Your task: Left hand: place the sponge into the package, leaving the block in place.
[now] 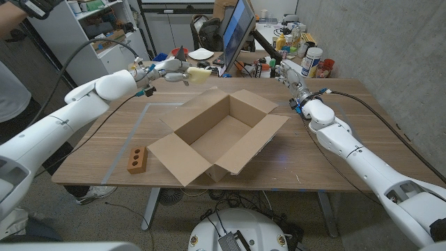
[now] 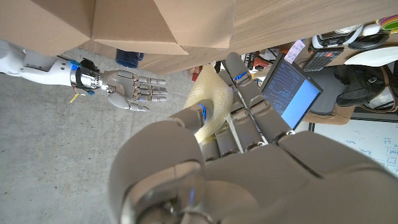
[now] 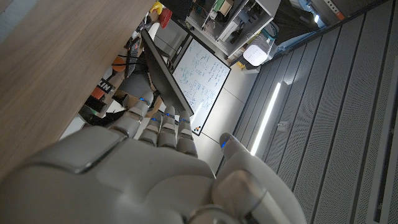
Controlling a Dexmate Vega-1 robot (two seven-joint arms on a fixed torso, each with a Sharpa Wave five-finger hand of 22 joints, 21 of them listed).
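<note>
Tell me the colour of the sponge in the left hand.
Pale yellow; the sponge shows best in the head view, held by the left hand.

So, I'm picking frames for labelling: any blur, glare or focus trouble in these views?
Head view: sharp, evenly lit; sponge in the left hand is clear. Left wrist view: that hand looms soft-focused, box sharp. Right wrist view: right hand blurred, ceiling light strip glaring.

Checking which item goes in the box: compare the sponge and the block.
The sponge is pale yellow; the block is brown with two holes. The sponge is held aloft by the left robot hand beyond the package; the block lies on the table, untouched. Both are outside the package.
</note>
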